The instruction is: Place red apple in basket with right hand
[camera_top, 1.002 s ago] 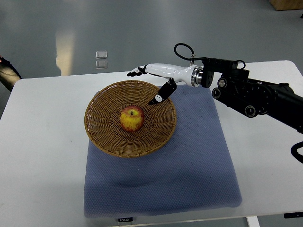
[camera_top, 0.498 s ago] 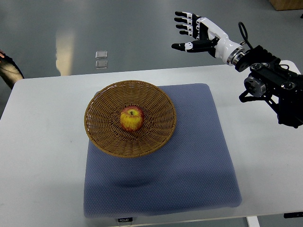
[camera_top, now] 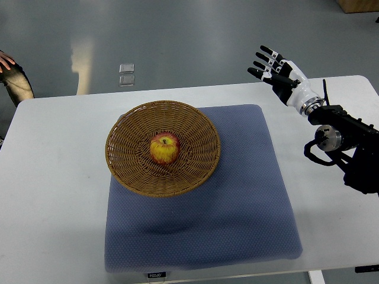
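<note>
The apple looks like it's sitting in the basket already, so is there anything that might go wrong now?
Little, I think. The red apple rests in the middle of the wicker basket, and the right hand is open and well clear. One small risk: the basket's left edge overhangs the blue mat, so a bump might tilt it.

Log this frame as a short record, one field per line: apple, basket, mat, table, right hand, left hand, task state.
apple: red and yellow apple, upright, stem up, in the middle of the basket
basket: round wicker basket, on the mat's far left part, its left rim past the mat's edge
mat: blue mat, flat on the table
table: white table
right hand: right hand, open, fingers spread, raised over the table's far right edge, apart from the basket
left hand: not in view
task state: apple lies in basket, hand holds nothing
</note>
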### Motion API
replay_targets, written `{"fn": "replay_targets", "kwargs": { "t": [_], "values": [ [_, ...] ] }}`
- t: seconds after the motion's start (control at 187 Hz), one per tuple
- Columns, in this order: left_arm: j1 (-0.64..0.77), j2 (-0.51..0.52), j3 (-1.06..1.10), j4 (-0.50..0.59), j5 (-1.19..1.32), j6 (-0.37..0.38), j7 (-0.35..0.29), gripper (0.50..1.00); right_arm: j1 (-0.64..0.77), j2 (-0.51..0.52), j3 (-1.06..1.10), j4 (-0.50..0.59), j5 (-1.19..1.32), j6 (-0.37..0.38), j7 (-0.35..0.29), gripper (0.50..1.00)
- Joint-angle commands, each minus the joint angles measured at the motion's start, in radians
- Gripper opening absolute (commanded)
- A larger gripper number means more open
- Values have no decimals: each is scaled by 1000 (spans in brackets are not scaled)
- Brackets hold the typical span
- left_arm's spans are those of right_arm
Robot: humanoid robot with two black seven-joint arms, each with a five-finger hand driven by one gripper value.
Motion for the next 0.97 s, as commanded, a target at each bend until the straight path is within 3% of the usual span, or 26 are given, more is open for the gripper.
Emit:
{"fn": "replay_targets", "kwargs": {
  "t": [0.0,0.193,0.964],
  "values": [
    [0,0,0,0,0,0,1,1000,-9,0,1,0,95,10,0,913],
    [0,0,0,0,0,0,-1,1000,-29,5,4,0,156,39,4,913],
    [0,0,0,0,0,0,-1,1000,-74,20,10,-58,156,32,50,915]
  ]
}}
